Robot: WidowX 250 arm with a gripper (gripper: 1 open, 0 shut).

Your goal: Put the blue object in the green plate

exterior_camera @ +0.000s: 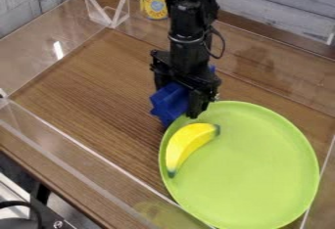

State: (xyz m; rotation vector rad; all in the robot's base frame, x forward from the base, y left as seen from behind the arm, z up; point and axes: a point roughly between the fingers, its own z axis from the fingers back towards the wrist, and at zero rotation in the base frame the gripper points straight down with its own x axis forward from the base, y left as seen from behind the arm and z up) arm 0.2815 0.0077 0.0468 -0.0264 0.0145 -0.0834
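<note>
- A large round lime-green plate [249,179] with a low rim fills the lower right of the frame.
- On the plate, near its upper left edge, lies one yellow banana [191,147], slanting from upper right to lower left, its darker tip pointing down.
- The blue object [169,103] is just above the plate's upper left edge, near the middle of the frame, partly hidden by the black robot arm [189,27].
- Count: one plate, one banana, one blue object, one arm.
- The arm reaches down from the top of the frame, and its jaws are at the blue object, covering part of it. Whether they are clenched on it or released around it, I cannot tell.
- A wooden counter [78,96] spreads beneath everything, with bare wood at left.
- A clear plastic barrier [78,164] runs diagonally along the lower left, and more clear plastic stands at upper left.
- One yellow, round-faced item [156,5] sits at the top, just left of the arm.
- White-grey planks [281,13] show at upper right.
- Black cable and dark parts [19,213] sit in the lower left corner.
</note>
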